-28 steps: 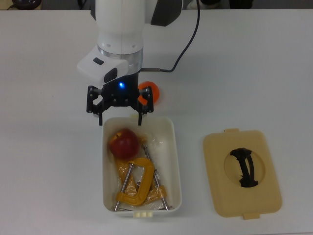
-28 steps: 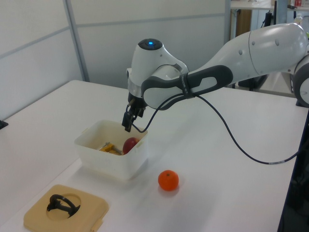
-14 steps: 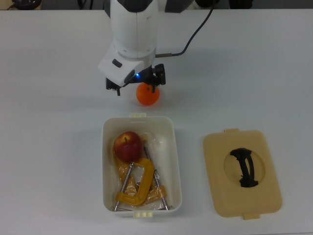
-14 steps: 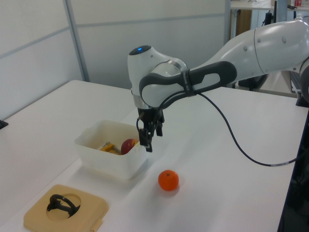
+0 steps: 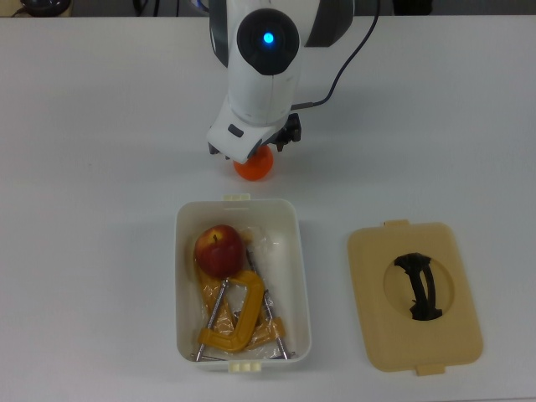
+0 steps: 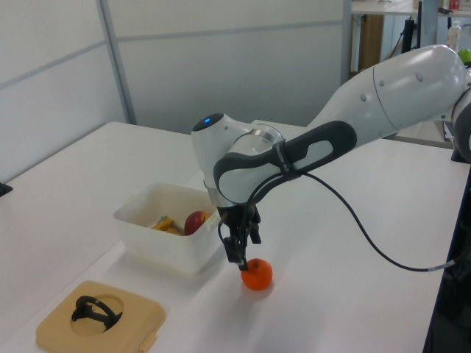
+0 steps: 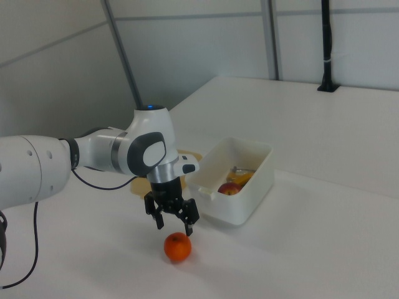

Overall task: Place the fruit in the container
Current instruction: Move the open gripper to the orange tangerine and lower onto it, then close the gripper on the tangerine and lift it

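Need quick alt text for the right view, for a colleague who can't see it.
The open gripper hangs just above an orange on the white table. On the right view's right, the white tub holds a red apple and yellow items.

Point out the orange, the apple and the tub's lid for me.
orange (image 7: 177, 247), right view, centre of its upper face.
apple (image 5: 219, 249), top view, red skin just below the stem.
lid (image 5: 373, 276), top view, flat tan surface on the top view's left of the black handle.
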`<state>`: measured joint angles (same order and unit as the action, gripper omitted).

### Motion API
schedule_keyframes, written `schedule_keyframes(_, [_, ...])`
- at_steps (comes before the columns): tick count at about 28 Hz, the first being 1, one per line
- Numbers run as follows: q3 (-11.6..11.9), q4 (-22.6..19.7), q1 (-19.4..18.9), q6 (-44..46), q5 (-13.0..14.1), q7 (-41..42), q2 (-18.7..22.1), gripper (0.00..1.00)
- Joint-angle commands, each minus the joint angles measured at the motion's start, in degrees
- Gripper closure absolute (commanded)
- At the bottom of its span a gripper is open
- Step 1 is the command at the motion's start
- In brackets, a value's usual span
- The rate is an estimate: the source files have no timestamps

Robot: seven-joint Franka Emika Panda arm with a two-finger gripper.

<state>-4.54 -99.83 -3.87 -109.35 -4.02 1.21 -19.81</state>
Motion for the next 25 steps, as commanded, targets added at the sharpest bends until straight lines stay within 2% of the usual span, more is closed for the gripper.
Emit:
schedule_keyframes(1, [0.4, -1.5, -1.1, -1.2, 0.0, 0.9, -0.4, 0.00])
schedule_keyframes(5, [0.4, -2.0, -1.3, -2.0, -0.6, 0.8, -1.1, 0.00])
schedule_keyframes(12, [0.5, -4.5, -2.1, -4.8, -4.2, 0.4, -2.6, 0.00])
schedule_keyframes(15, [0.5, -4.5, -2.1, -5.3, -6.9, -1.5, -3.7, 0.10])
schedule_keyframes(16, [0.5, -4.5, -2.1, -5.3, -7.4, -1.7, -3.9, 0.16])
schedule_keyframes(17, [0.5, -4.4, -2.1, -5.3, -7.5, -2.0, -3.9, 0.26])
schedule_keyframes(18, [0.6, -4.2, -2.0, -5.3, -7.5, -2.0, -3.9, 0.48])
schedule_keyframes(19, [0.7, -4.1, -1.9, -5.3, -7.5, -2.0, -3.8, 0.56])
schedule_keyframes(23, [0.7, -2.8, -1.7, -4.8, -7.3, -2.0, -3.1, 0.68])
schedule_keyframes(25, [0.8, -1.3, -1.7, -4.5, -7.3, -2.0, -1.6, 0.69])
